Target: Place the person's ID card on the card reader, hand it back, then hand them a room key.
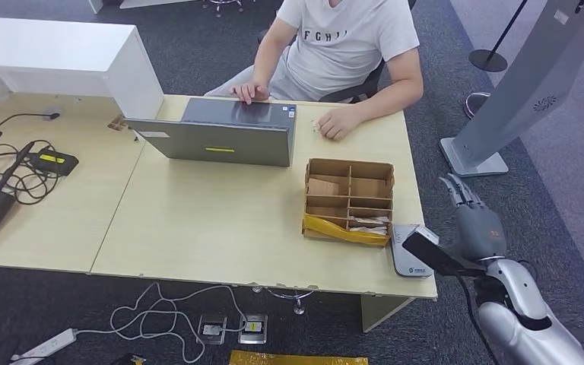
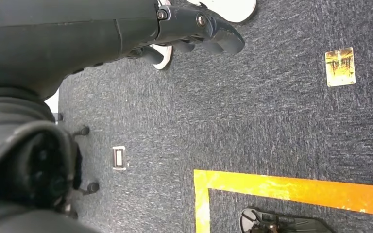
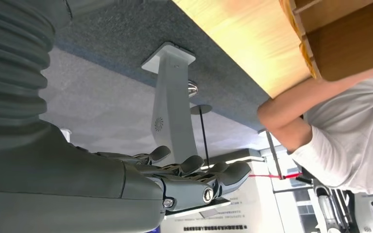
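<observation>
A grey card reader (image 1: 409, 255) lies at the table's front right corner. Just left of it stands a cardboard divider box (image 1: 348, 199) with a yellow strip along its front and pale flat pieces (image 1: 369, 224) in one front compartment. A person (image 1: 350, 38) sits behind the table, one hand on the laptop. Their other hand (image 1: 340, 122) rests on the table with a small pale thing (image 1: 316, 125) beside it, too small to identify. My right hand (image 1: 471, 217) (image 3: 194, 174) hangs past the table's right edge, fingers apart and empty. My left hand (image 2: 199, 26) hangs over the carpet, holding nothing.
A grey laptop (image 1: 224, 133) stands open mid-table, facing the person. A white counter (image 1: 61, 53) rises at the back left. Black devices and cables (image 1: 15, 171) lie on the left table. A grey kiosk stand (image 1: 517, 91) stands behind my right hand. Cables lie on the floor (image 1: 160, 312).
</observation>
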### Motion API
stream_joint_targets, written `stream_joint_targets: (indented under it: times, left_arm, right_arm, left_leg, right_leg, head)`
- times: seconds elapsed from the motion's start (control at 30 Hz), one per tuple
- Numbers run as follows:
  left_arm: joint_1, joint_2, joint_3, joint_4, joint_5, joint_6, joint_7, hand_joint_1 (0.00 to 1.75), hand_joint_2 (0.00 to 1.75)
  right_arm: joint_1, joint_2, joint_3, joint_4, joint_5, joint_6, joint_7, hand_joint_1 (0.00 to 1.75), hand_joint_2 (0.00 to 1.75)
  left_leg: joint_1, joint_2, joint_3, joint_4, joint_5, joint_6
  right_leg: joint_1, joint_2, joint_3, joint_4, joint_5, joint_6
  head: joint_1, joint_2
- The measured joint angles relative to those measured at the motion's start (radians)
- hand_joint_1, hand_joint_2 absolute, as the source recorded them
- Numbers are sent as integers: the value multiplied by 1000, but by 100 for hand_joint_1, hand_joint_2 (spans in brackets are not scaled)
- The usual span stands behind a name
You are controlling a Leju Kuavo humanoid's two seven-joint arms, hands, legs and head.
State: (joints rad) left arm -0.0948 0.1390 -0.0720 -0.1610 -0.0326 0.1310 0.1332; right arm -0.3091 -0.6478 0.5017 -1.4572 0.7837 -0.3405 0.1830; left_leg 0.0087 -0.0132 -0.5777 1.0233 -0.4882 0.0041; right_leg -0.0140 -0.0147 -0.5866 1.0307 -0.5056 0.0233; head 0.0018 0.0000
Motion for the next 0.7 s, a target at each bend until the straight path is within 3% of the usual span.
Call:
stream_joint_targets:
  times: [0.7]
  left_arm:
    - [0,-8,0,0,2,3,0,0,0]
  right_arm:
    - [2,94,26,38,1,1,19,0,175]
  left_leg:
    - [0,0,0,0,0,0]
  right_leg:
    - [0,0,0,0,0,0]
  head:
    - [0,0]
